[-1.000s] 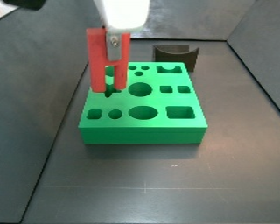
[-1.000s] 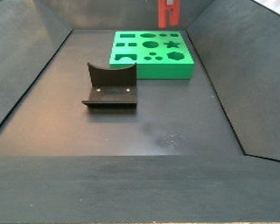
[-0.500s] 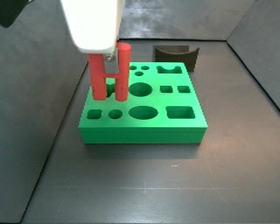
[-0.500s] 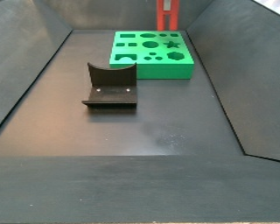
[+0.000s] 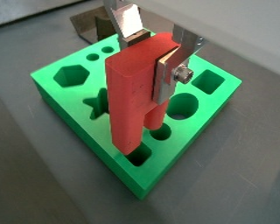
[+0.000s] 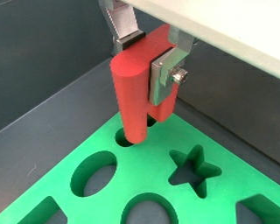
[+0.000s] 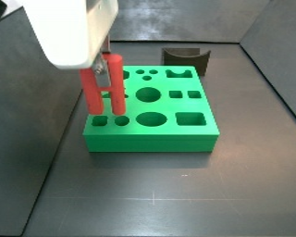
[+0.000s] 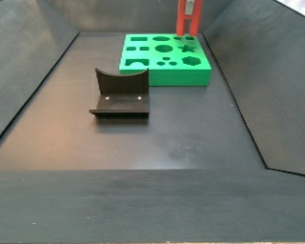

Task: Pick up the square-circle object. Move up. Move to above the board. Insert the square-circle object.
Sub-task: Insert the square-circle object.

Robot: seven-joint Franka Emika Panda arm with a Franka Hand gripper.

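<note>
My gripper is shut on the square-circle object, a tall red piece with one square leg and one round leg. It holds the piece upright over the board, a bright green slab with many cut-out holes. In both wrist views the leg tips hover just above two small holes near the board's corner; the round leg is over a round hole. In a side view the gripper stands over the board's left edge with the red legs just above its top. The piece also shows at the board's far side.
The dark fixture stands on the floor just behind the board; in a side view it lies left of and nearer than the board. Dark bin walls rise on both sides of the floor.
The gripper has moved with the red piece toward the board's left front corner and come down, so the leg tips now hover just above the holes.
</note>
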